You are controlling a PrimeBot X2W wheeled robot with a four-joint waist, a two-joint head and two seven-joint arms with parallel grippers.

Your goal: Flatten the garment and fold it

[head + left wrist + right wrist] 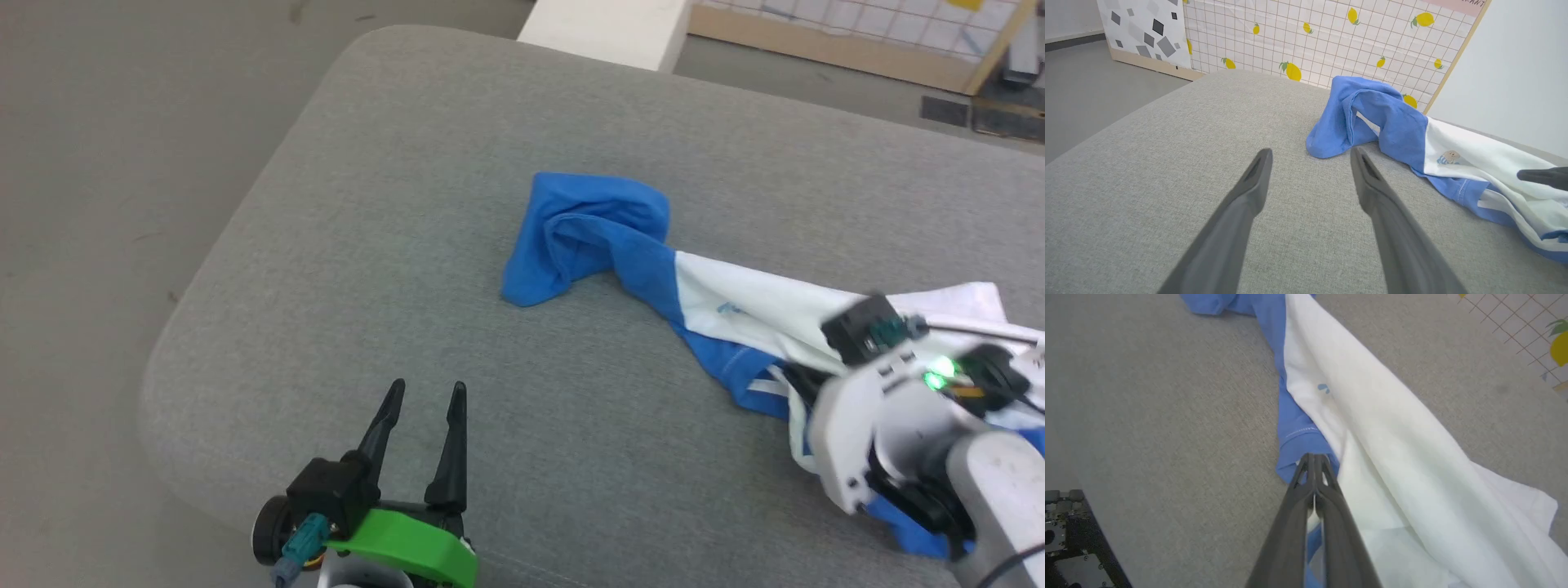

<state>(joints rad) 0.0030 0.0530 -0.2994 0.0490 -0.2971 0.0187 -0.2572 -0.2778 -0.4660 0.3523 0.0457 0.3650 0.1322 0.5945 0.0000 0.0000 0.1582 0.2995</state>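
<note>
The garment [759, 302] lies crumpled and stretched across the grey padded surface [408, 204], with a bunched blue sleeve [588, 233] at its left end and the white body trailing right. The right wrist view has my right gripper [1314, 458] shut in the air above a blue hem fold of the garment [1372, 416], its jaws pressed together. In the head view my right gripper [796, 384] sits at the garment's near right edge, fingers mostly hidden by the wrist. My left gripper [424, 392] stands open over bare padding, left of the garment [1474, 163]. My left gripper [1310, 153] holds nothing.
The padded surface has a rounded corner and edge at the near left, dropping to grey floor [98, 163]. A white block [604, 28] stands beyond its far edge. A lemon-print grid panel [1331, 32] stands behind. A dark finger of the other arm [1541, 176] hovers above the white cloth.
</note>
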